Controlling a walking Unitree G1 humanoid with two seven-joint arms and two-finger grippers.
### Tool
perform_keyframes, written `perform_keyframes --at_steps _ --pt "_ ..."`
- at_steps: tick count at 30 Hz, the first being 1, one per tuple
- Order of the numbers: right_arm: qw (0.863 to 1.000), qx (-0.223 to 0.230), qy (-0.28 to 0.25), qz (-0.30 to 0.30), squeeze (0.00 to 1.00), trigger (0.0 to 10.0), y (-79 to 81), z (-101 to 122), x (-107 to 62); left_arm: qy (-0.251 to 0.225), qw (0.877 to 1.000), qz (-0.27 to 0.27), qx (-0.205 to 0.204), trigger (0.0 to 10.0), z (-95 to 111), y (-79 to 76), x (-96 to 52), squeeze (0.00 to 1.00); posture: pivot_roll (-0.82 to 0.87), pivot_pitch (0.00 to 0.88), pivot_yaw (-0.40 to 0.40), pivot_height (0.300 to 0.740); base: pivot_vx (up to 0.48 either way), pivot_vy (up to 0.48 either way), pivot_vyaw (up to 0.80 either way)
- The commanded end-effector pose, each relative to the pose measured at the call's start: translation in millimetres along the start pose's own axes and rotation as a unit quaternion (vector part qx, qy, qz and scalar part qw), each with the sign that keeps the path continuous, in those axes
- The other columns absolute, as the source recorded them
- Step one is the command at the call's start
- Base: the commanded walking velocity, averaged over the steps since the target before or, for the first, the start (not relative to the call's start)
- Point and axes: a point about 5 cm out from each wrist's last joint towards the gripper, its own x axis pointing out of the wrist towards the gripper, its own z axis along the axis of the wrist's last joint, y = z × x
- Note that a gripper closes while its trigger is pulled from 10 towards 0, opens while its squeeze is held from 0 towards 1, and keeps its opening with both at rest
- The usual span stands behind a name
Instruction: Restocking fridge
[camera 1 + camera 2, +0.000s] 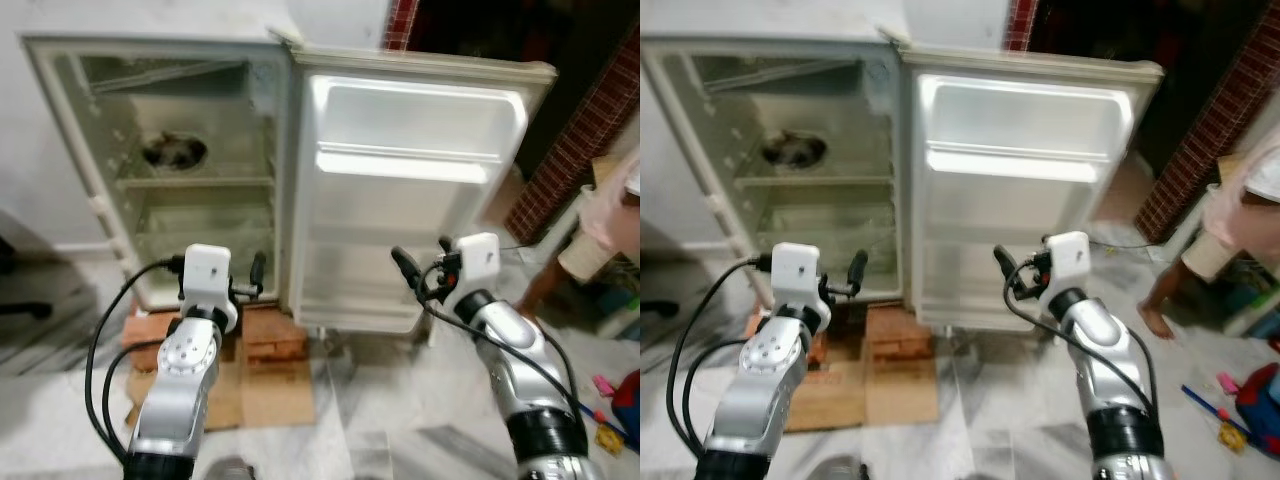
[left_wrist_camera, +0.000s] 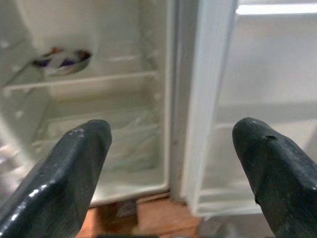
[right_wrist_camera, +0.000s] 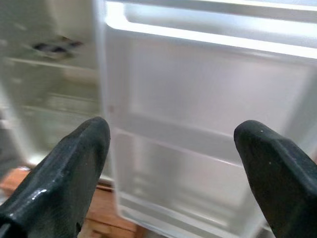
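While the small white fridge (image 1: pixel 190 170) stands open in the upper left of the frame, its white plastic door (image 1: pixel 410 190) swung wide, the left gripper (image 1: pixel 250 285) and right gripper (image 1: pixel 425 268) hang spread and empty (nothing to stock is held). A small metal bowl (image 1: pixel 173 152) on the shelf looks light and slippery; grip its rim. Lower shelves leave room.

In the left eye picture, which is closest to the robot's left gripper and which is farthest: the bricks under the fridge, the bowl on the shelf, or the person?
From the left gripper:
1. Bricks, just below it, under the fridge.
2. Bowl, higher up on the shelf inside.
3. Person, far off at the right edge.
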Motion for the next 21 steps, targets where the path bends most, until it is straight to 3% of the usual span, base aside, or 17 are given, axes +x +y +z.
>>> perform_keyframes --at_steps 1,21 --pt "1.000 -0.010 -0.004 -0.006 0.00 10.0 -7.9 5.2 -0.6 -0.006 1.000 -0.003 -0.004 10.0 4.4 -6.7 2.4 0.00 0.05 0.000 -0.065 0.740 0.244 -0.412 0.00" --pt "1.000 -0.016 -0.003 -0.009 0.00 10.0 -10.8 1.6 -0.6 0.005 1.000 0.020 -0.002 10.0 1.3 -0.5 3.8 0.00 0.06 0.000 -0.063 0.740 0.472 0.000 0.00"
